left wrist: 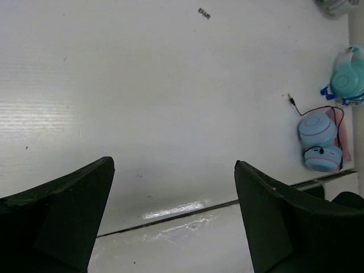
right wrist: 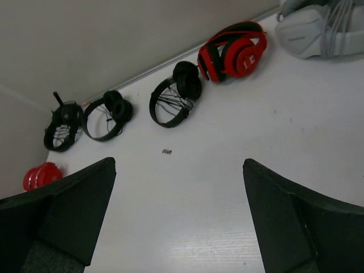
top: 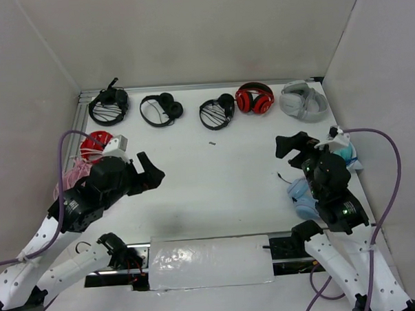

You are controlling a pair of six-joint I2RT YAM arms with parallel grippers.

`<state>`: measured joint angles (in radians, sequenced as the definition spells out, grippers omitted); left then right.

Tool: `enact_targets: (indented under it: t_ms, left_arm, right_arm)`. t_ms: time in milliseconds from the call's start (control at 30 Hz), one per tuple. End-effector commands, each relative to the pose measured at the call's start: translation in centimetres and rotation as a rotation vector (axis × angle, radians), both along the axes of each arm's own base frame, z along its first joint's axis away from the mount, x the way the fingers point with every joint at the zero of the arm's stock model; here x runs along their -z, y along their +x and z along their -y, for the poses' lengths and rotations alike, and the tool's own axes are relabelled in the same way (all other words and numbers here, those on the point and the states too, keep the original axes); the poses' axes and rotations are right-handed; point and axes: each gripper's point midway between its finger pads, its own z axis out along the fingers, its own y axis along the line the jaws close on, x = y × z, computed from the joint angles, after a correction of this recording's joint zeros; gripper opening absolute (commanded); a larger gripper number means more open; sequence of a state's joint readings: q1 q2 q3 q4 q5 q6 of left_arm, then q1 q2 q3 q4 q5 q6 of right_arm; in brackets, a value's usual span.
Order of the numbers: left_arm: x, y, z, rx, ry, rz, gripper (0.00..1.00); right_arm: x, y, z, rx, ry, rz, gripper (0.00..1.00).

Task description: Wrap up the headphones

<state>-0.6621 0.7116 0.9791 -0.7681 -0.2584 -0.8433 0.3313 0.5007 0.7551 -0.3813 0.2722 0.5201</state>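
Note:
Two pairs of black on-ear headphones lie in the back row. One [top: 217,112] has thin cable strands crossing its headband loop and also shows in the right wrist view [right wrist: 173,96]. The other [top: 161,109] lies to its left [right wrist: 108,114]. I cannot tell which pair is the task's. My left gripper [top: 149,170] is open and empty over the left middle of the table, with only bare table between its fingers [left wrist: 173,162]. My right gripper [top: 288,150] is open and empty at the right, facing the back row [right wrist: 179,163].
The back row also holds a black headset with a mic stalk [top: 109,105], red over-ear headphones [top: 254,98] and grey headphones [top: 303,100]. Red headphones [top: 97,143] lie far left. Light blue headphones [left wrist: 318,136] with a loose black cable and a teal pair [left wrist: 348,79] lie at the right edge.

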Motion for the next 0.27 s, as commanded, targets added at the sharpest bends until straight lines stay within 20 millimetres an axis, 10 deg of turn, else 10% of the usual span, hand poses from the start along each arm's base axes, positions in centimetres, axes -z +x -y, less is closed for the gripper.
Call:
enact_targets:
  t_ms: [0, 233]
  left_arm:
    - [1.1, -0.2, -0.3, -0.053, 0.022, -0.053, 0.99]
    - [2.0, -0.6, -0.6, -0.106, 0.064, -0.131, 0.99]
  right_arm:
    - [2.2, -0.2, 2.3, 0.133, -0.016, -0.078, 1.00]
    - [2.6, -0.2, 3.1, 0.174, -0.031, -0.093, 1.00]
